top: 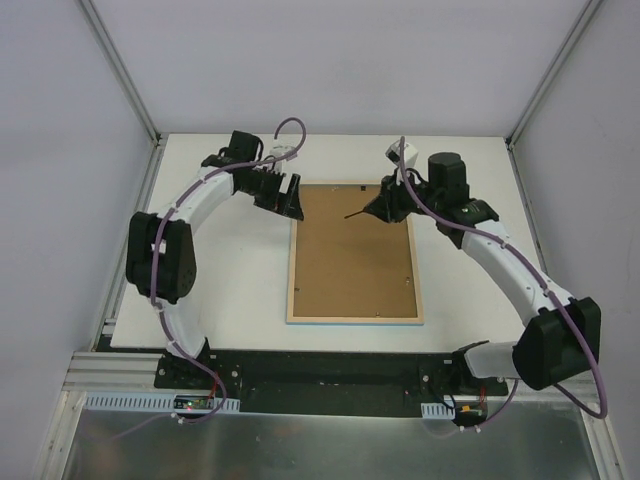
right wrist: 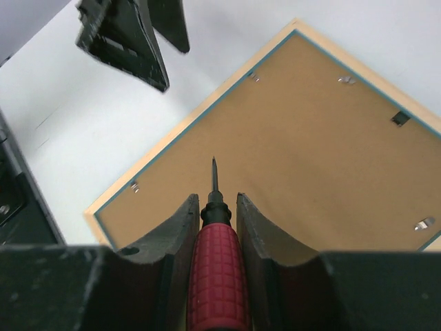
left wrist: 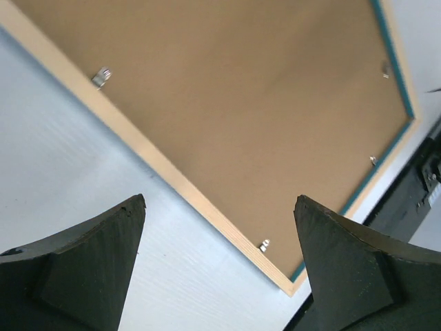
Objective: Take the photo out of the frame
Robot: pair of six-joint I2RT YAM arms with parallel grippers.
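The frame (top: 292, 270) lies face down on the white table, its pale wood edge (left wrist: 172, 175) and a thin turquoise line showing around the brown backing board (top: 355, 260). The photo is hidden under that board. My left gripper (top: 285, 200) hovers open over the frame's far left corner, with nothing between its fingers (left wrist: 219, 200). My right gripper (top: 385, 208) is shut on a red-handled screwdriver (right wrist: 217, 276) over the far part of the board (right wrist: 310, 152). Its thin tip points toward the left gripper's fingers (right wrist: 134, 45).
Small metal clips (left wrist: 102, 76) sit along the inside of the frame's edges, and a dark hanger (right wrist: 400, 118) is near one short side. White table (top: 230, 290) surrounds the frame; walls stand close on the left, the right and behind.
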